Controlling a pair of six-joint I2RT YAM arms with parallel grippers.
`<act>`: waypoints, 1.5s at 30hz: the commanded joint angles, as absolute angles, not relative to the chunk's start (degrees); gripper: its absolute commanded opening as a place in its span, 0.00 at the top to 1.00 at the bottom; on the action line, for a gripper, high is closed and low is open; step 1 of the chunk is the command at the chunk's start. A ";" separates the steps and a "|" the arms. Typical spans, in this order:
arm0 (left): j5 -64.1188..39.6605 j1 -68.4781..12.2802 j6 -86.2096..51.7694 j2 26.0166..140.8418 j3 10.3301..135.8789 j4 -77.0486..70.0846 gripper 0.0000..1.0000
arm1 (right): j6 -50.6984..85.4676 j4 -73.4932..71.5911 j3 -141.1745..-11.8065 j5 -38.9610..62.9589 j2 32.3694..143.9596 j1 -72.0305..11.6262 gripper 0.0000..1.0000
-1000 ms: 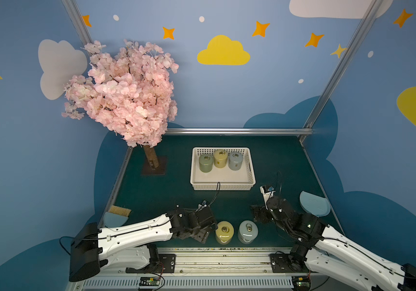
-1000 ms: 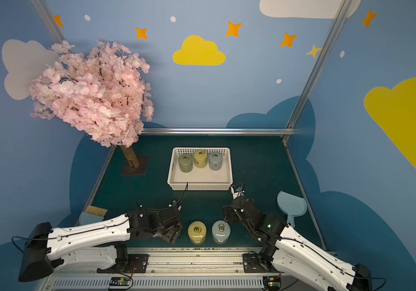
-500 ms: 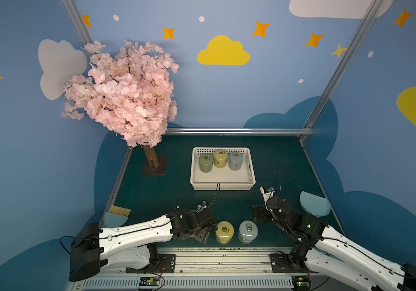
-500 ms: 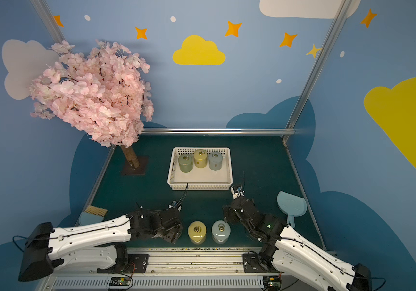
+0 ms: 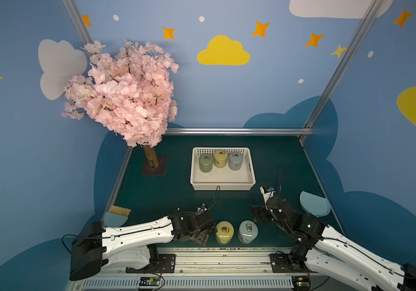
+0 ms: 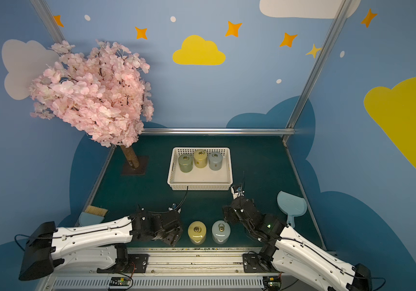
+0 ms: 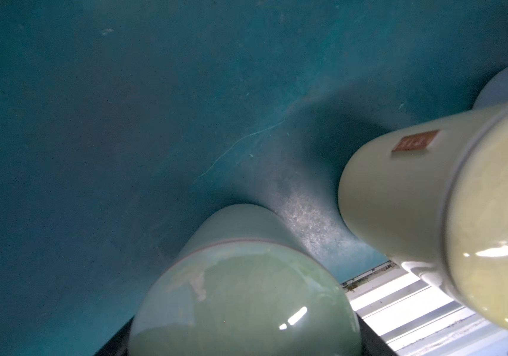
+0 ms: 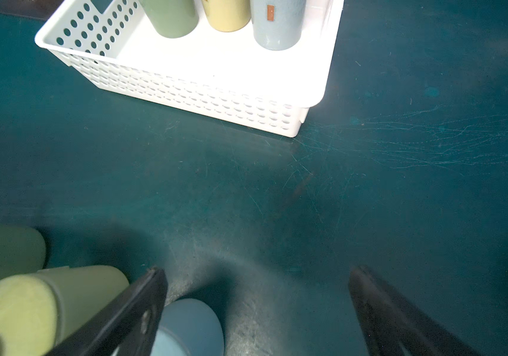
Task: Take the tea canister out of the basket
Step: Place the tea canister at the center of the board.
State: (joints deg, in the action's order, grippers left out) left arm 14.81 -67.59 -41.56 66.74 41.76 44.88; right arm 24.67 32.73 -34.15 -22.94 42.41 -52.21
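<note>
A slight shift of the left arm is the whole of the change: across the last second the right arm has not moved, no canister has shifted, and both grippers keep the spread they had. The left gripper (image 5: 203, 235) is closed round the held green canister (image 7: 240, 308), whose sides sit between its dark jaws in the left wrist view. That canister looks to be standing on the table (image 5: 277, 163) on the robot's side of the basket (image 5: 223, 187), hidden under the gripper in both top views. The right gripper (image 8: 257, 274) is spread fully wide and holds nothing, hanging over bare table on that same side of the basket. For the task this reads as the end of one removal: the green one is out and set down, and I judge that letting go is what remains before another reach.

Counted, there are six canisters, two of each colour:
- Three are out, in a row on the robot's side of the basket: the held green one, the yellow canister (image 5: 224, 231) and the pale blue canister (image 5: 247, 231).
- Three stand upright along the basket's far wall: the green basket canister (image 5: 205, 163), the yellow basket canister (image 5: 220, 158) and the grey-blue basket canister (image 5: 235, 161).

There is one basket and there are two grippers. Beyond the task's things there are one blossom tree (image 5: 123, 95), one dustpan (image 5: 314, 206) and one brush (image 5: 118, 210)
</note>
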 commanded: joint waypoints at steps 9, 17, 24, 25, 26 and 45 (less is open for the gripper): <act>14.02 -67.85 -42.71 68.97 42.36 43.13 0.16 | 25.05 31.57 -33.88 -23.49 42.36 -51.86 0.02; 14.15 -67.94 -43.60 68.34 42.72 43.59 0.00 | 24.79 31.55 -33.99 -23.31 42.19 -51.86 0.02; 15.93 -67.86 -43.94 64.74 43.54 44.22 0.00 | 23.20 31.54 -35.12 -22.75 42.82 -51.81 0.02; 16.61 -67.79 -43.88 64.00 43.62 44.28 0.00 | 22.82 31.61 -35.48 -22.61 42.99 -51.78 0.01; 17.23 -67.72 -43.86 63.27 43.68 44.38 0.00 | 22.32 31.55 -35.83 -21.95 43.27 -51.68 0.01; 15.49 -51.44 -31.08 52.88 42.82 35.09 0.00 | 11.07 32.70 -47.70 -3.51 54.41 -36.12 0.02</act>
